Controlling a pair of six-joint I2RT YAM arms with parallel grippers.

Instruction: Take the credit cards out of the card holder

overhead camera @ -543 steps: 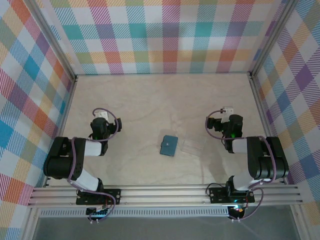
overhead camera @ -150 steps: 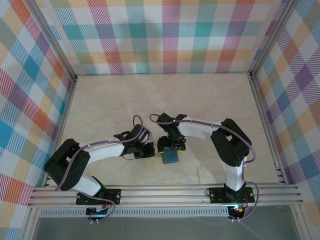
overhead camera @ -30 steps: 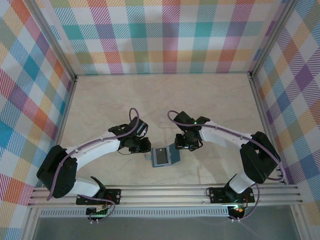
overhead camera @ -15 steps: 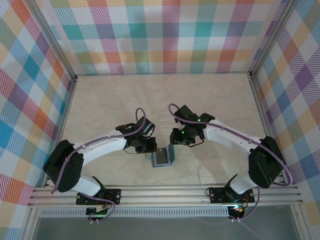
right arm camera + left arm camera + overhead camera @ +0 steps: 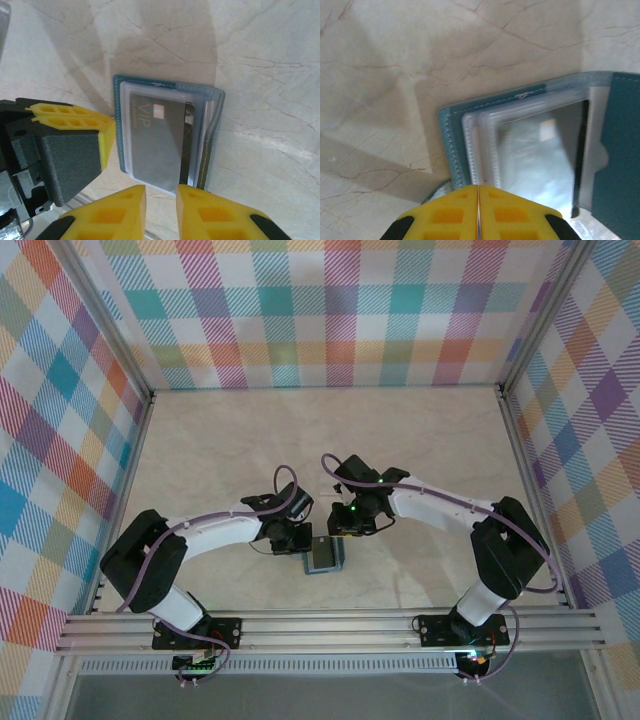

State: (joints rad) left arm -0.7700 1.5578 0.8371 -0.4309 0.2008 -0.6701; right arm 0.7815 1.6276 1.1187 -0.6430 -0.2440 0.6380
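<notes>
Left end effector (image 5: 479,220) is seen with its yellow fingers pressed flat together, shut at the left edge of the card holder (image 5: 119,125). Whether the teal cover is pinched cannot be told. A narrow gap, with nothing seen inside it, is kept between the fingers of the right end effector (image 5: 160,210), just beside the holder.

Over the last second both sets of jaws have been narrowed, and the right arm has been swung from the holder's right side toward its far-right corner. The holder is therefore judged to be steadied for extraction (not yet begun).

It is laid open, face up, near the front middle of the surface (image 5: 420,440). A dark credit card (image 5: 160,135) is shown under a clear sleeve. In the right wrist view its long axis is run away from those fingers, slightly leaning.
</notes>
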